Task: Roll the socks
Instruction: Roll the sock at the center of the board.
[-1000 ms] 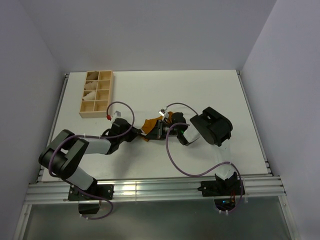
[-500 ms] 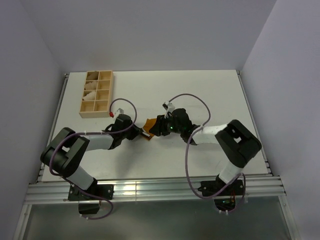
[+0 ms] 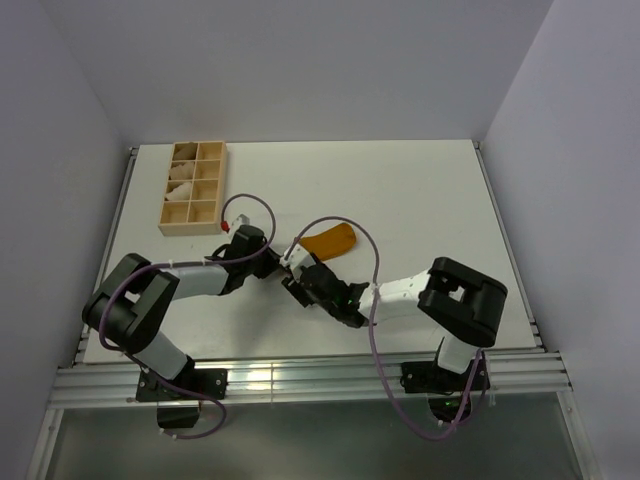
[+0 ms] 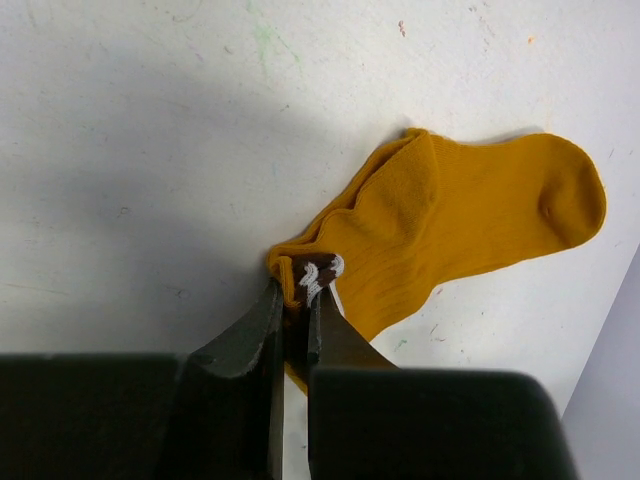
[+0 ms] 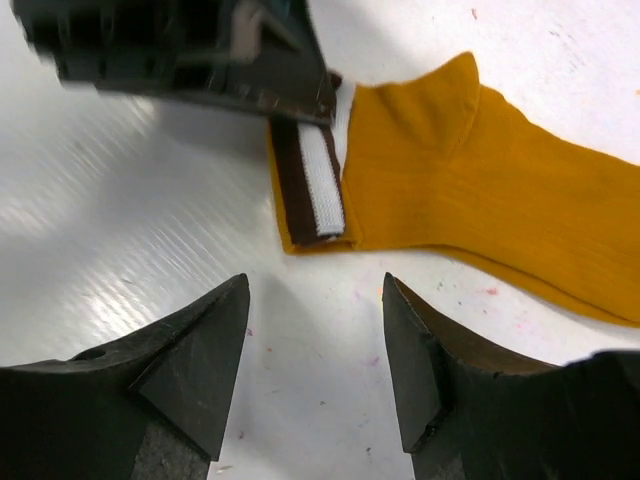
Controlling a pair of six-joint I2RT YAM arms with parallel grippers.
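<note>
The mustard-orange sock (image 3: 330, 240) lies flat on the white table, toe pointing far right. In the left wrist view the sock (image 4: 470, 225) stretches away to the right, and my left gripper (image 4: 297, 288) is shut on its dark brown, white-striped cuff (image 4: 316, 272). In the top view my left gripper (image 3: 281, 262) sits at the sock's near-left end. My right gripper (image 5: 315, 290) is open and empty, just short of the folded cuff (image 5: 312, 190); the sock's body (image 5: 500, 210) lies beyond. In the top view my right gripper (image 3: 294, 283) is close beside the left one.
A wooden compartment box (image 3: 170, 217) with pale cream rolled bundles stands at the far left. The left gripper's black body (image 5: 200, 50) fills the top left of the right wrist view. Purple cables loop over both arms.
My right arm has turned its gripper well round and opened it. The sock, bunched between the grippers before, now lies spread out. The left gripper has barely moved.
</note>
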